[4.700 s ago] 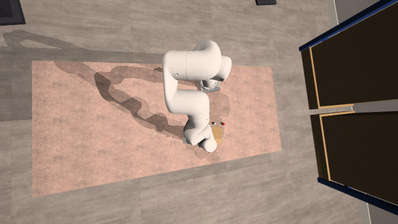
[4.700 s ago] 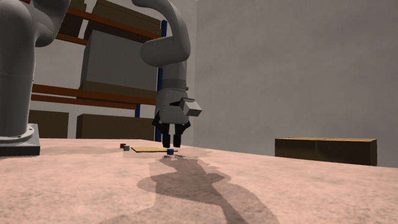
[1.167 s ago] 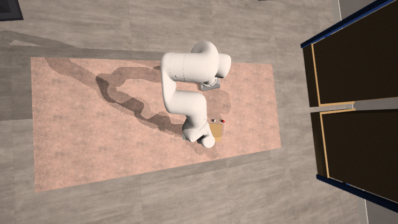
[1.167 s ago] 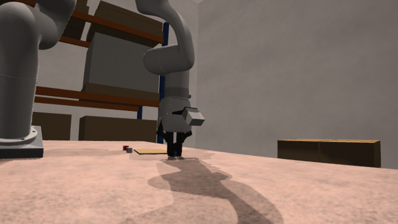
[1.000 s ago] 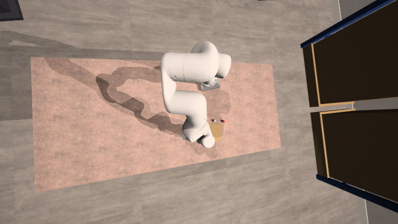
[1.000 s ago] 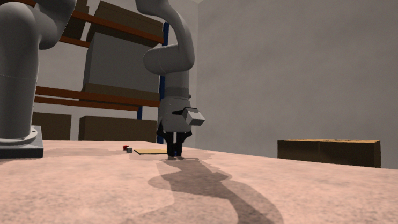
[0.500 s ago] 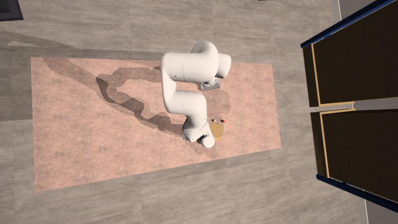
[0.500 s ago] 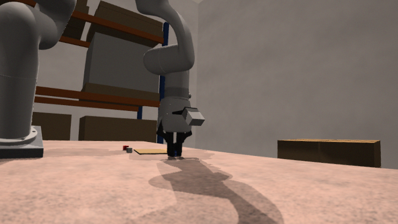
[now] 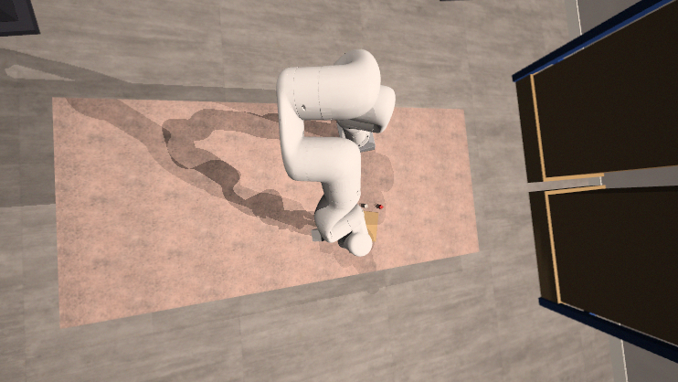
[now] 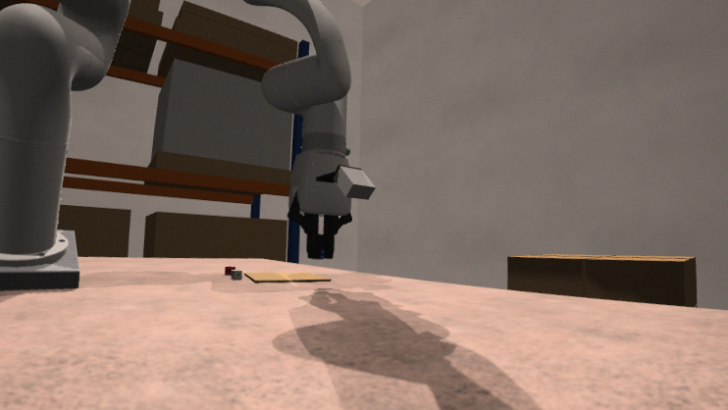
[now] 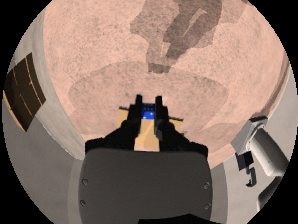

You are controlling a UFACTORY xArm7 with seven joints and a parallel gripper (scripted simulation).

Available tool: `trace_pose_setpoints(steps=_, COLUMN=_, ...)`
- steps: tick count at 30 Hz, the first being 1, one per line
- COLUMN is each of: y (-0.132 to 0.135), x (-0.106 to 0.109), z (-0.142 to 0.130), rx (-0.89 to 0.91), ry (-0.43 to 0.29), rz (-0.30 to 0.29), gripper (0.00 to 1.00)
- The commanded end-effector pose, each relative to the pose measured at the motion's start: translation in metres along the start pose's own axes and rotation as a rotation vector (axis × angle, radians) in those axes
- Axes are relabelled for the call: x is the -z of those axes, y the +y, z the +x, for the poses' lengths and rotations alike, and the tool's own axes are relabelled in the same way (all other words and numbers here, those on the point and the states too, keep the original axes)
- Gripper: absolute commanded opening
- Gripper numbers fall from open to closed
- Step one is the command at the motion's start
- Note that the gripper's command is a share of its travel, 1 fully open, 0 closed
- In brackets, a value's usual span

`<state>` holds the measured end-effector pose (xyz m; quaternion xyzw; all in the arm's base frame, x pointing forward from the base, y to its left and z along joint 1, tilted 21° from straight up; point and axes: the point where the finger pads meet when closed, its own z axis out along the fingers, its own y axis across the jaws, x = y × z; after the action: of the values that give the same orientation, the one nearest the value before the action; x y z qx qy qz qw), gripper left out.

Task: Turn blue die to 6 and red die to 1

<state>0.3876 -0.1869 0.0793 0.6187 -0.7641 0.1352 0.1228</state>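
1. Arm base [image 9: 368, 148] [image 10: 72, 280] [image 11: 240, 141], far left in the exterior view: the only arm on the rig, so no choice of hand arises.
2. Red die [image 9: 380, 206] [image 10: 230, 270]: on the table, off the mat, on its base side. I cannot read its top face.
3. White die [image 9: 364, 206] [image 10: 236, 275]: also on the table, next to the red one. The exterior view overlaps the two; the top view shows a gap between them. I judge that this gap matters for a later grasp of the red die, as the white one must keep its face.
4. Mat [image 9: 372, 229] [image 10: 305, 278] [image 11: 145, 141]: flat on the table, below the jaws and extending leftward from them. This offset governs the coming move. I judge that the blue die needs shifting inward over the mat, turning as required, then lowering.
5. Gripper [image 10: 321, 254] [image 11: 148, 103]: fingers pointing down above table height, clamped on the blue die [image 10: 322, 254] [image 11: 148, 112]. The die is a cube and offers no long axis; its orientation rests on its faces. The wrist view shows pips on it between the fingertips, too small for me to count safely. The exterior view supplies the height; the top view hides die and jaws beneath the arm.

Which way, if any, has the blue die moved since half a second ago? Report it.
Yes: up, the blue die now above the tabletop in the exterior view.
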Motion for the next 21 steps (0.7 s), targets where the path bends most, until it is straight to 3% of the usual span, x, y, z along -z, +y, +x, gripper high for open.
trace_pose_setpoints(steps=1, y=0.000, x=0.025, z=0.001, rx=0.000, ry=-0.001, rz=-0.001, gripper=0.11)
trace_pose_setpoints(steps=7, y=0.000, x=0.055, z=0.001, rx=0.000, ry=-0.001, rz=-0.001, gripper=0.11)
trace_pose_setpoints(steps=21, y=-0.001, x=0.056, z=-0.002, rx=0.026, ry=-0.001, rz=-0.002, gripper=0.11)
